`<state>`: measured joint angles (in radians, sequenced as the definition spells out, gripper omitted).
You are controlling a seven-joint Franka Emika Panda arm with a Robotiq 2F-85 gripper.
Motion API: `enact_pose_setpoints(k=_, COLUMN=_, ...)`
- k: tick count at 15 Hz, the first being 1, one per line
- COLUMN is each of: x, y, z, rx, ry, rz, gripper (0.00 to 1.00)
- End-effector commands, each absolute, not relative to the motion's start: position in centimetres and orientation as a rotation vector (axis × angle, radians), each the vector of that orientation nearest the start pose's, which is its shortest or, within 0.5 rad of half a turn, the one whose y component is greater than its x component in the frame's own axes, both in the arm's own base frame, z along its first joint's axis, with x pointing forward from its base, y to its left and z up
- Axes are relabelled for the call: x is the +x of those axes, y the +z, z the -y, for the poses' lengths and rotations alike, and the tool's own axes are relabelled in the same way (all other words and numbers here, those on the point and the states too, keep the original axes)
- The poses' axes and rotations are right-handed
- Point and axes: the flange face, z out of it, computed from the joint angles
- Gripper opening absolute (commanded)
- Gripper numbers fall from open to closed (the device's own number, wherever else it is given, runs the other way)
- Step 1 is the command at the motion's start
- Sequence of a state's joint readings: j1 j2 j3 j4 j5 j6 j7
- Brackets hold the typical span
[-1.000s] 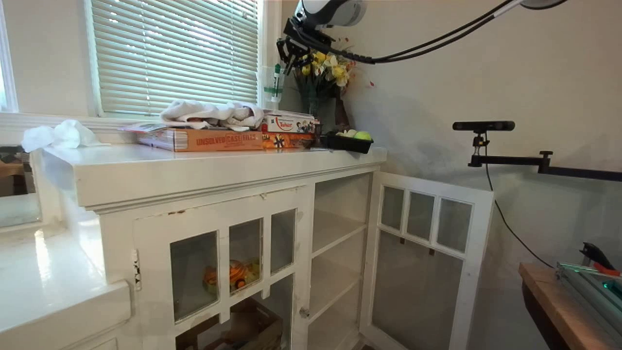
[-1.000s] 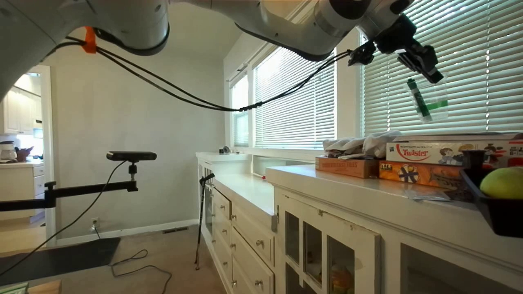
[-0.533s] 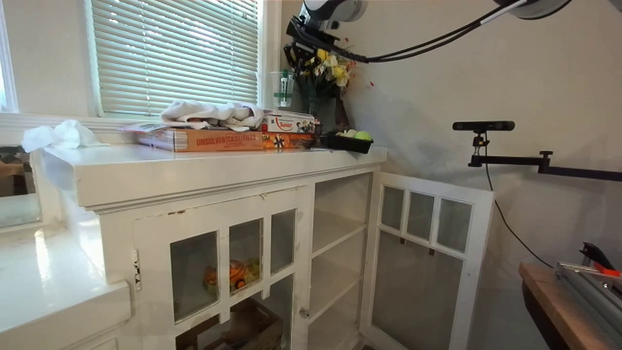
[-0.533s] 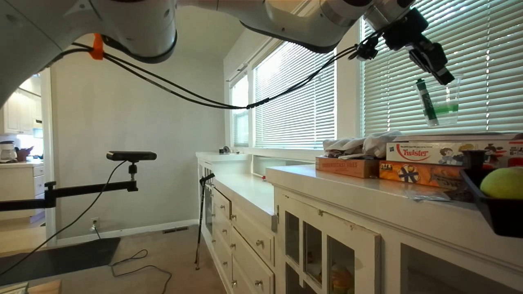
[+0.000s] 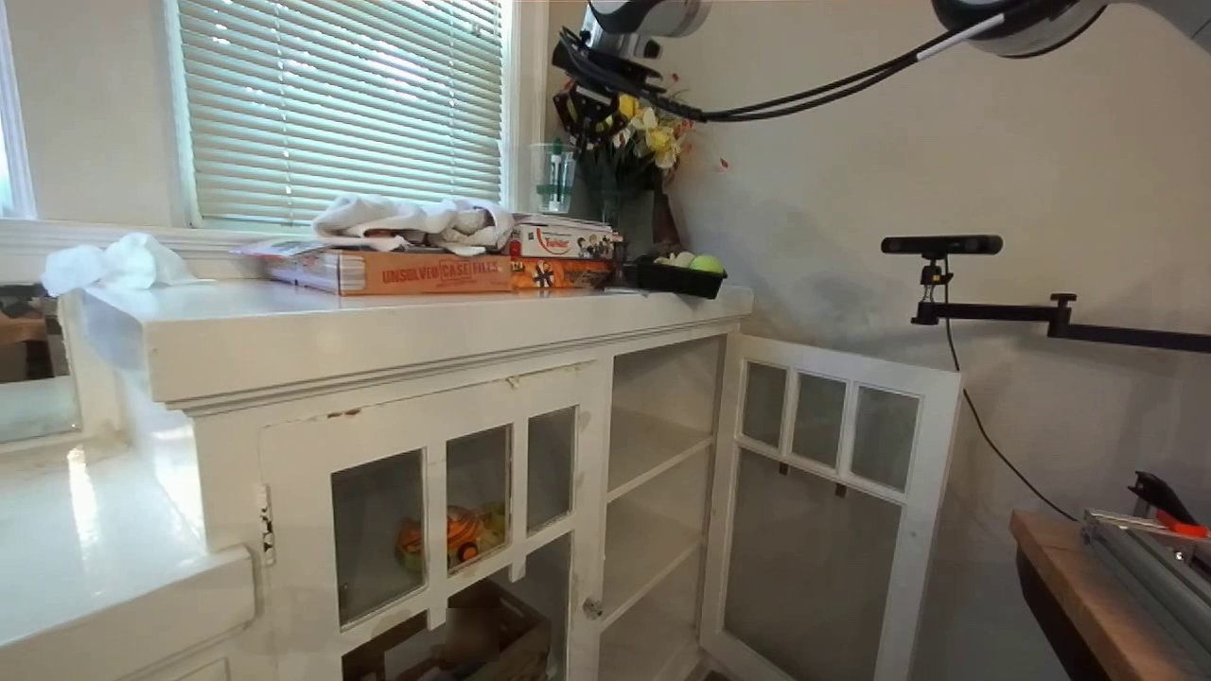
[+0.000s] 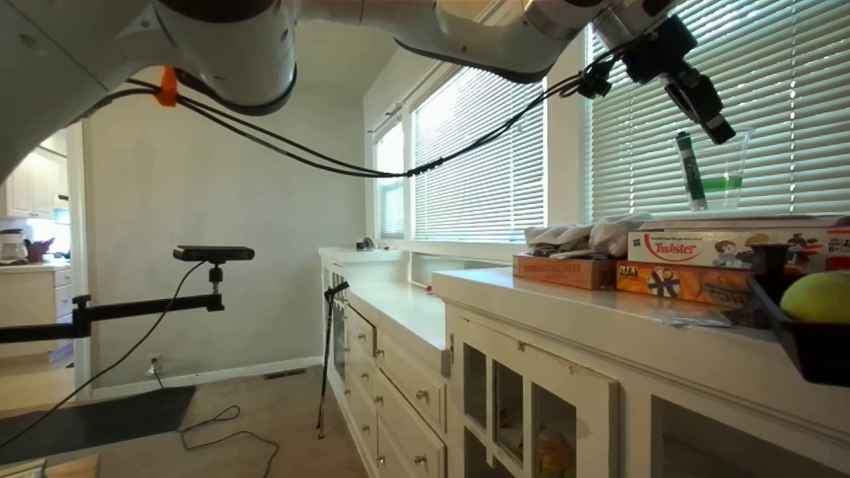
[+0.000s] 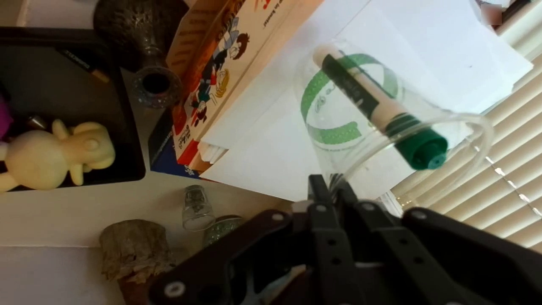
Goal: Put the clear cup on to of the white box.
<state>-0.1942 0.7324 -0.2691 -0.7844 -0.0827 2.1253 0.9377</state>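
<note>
Clear cup (image 6: 720, 174) hangs over the white box (image 6: 730, 247), nearly upright, a green marker (image 7: 355, 87) leaning inside. My gripper (image 7: 332, 187) is clamped on the cup's wall by the rim. What look like white sheets (image 7: 271, 148) lie on the box top; cup base reads just above them, contact I can't confirm. Under the box, an orange box (image 6: 690, 283); in both exterior views white cloth (image 5: 407, 221) left, black tray (image 5: 674, 277) right and nearer. I judge grasp and carry done. Remaining: ease down, check it stands, release, back off.
</note>
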Motion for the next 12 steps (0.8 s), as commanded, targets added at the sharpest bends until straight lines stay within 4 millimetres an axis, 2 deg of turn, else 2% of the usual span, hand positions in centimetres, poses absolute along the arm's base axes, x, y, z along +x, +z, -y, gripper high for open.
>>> enact_pose_setpoints(k=1, x=74.20, y=58.66, z=26.16, rx=-2.410, ry=-1.029, rz=-1.817, gripper=0.02)
enact_pose_setpoints(k=5, x=74.40, y=58.24, z=26.19, rx=-2.408, ry=-1.020, rz=-1.831, gripper=0.02)
enact_pose_setpoints(k=6, x=74.42, y=58.15, z=26.17, rx=-2.413, ry=-1.018, rz=-1.836, gripper=0.25)
enact_pose_setpoints(k=7, x=74.44, y=58.14, z=26.15, rx=-2.414, ry=-1.019, rz=-1.838, gripper=0.34)
enact_pose_setpoints(k=12, x=74.45, y=58.44, z=26.11, rx=-2.418, ry=-1.032, rz=-1.833, gripper=0.68)
